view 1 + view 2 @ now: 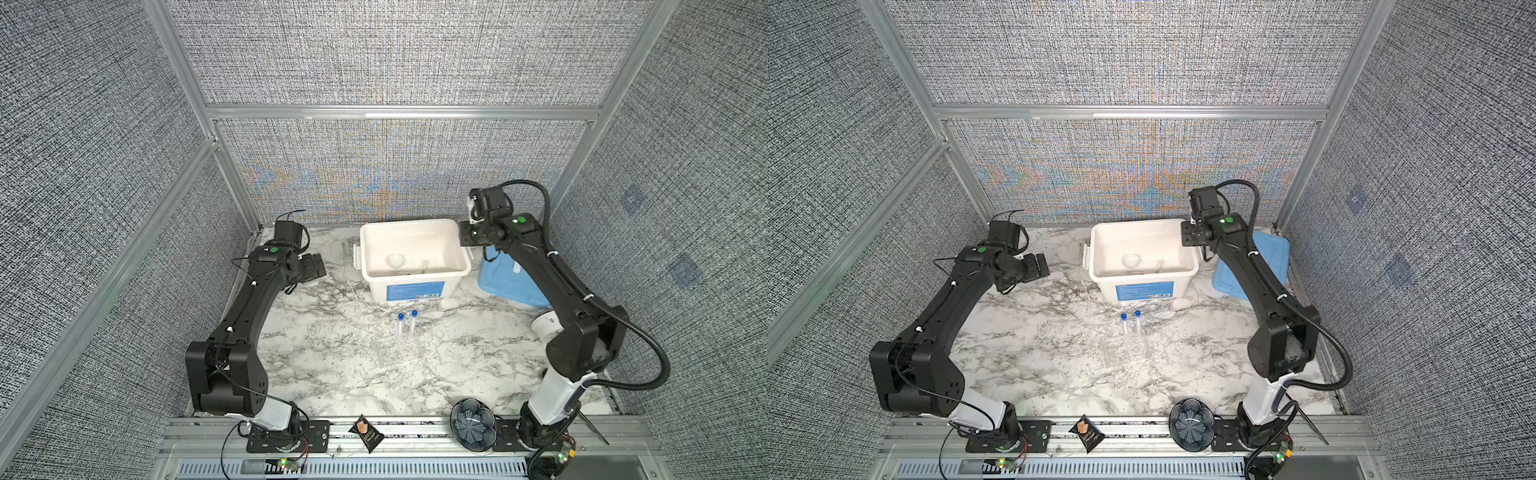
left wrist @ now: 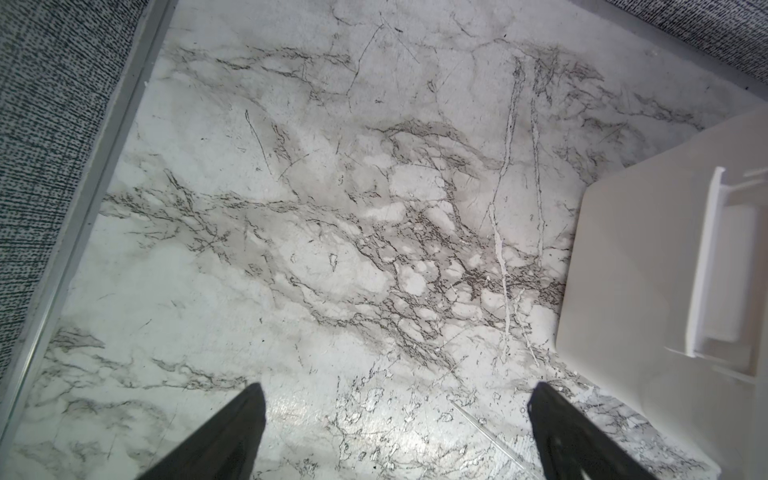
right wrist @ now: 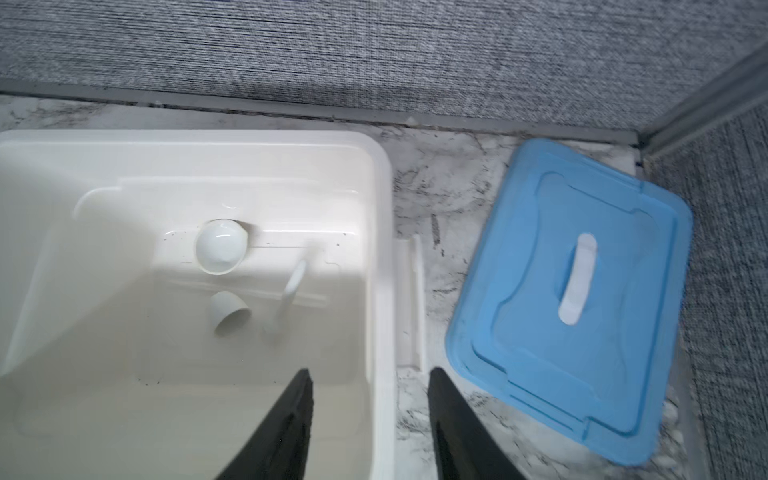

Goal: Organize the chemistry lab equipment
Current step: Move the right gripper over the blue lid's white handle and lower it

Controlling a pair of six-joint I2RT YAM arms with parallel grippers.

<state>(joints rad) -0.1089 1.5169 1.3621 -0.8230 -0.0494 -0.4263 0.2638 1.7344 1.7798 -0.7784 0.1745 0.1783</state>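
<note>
In both top views tubes (image 1: pixel 400 328) stand in the rack (image 1: pixel 390 353), apart from left hand (image 1: pixel 319 268) and right hand (image 1: pixel 468 244). Left wrist: fingers (image 2: pixel 232 432) wide, empty, bin (image 2: pixel 623 270) alongside. Right wrist: fingers (image 3: pixel 291 415) parted, empty, over the bin wall; dishes (image 3: pixel 221 247), pestle (image 3: pixel 293 282) inside.

Glossy ceramic dish (image 3: pixel 220 249), smooth white plastic bin (image 3: pixel 382 249), matt blue plastic lid (image 3: pixel 540 324)

An upright dish (image 3: pixel 221 246), a tipped dish (image 3: pixel 229 313) and a pestle (image 3: pixel 292 284) are contained in the white bin (image 3: pixel 382 208), blue lid (image 3: pixel 519 299) alongside.
</note>
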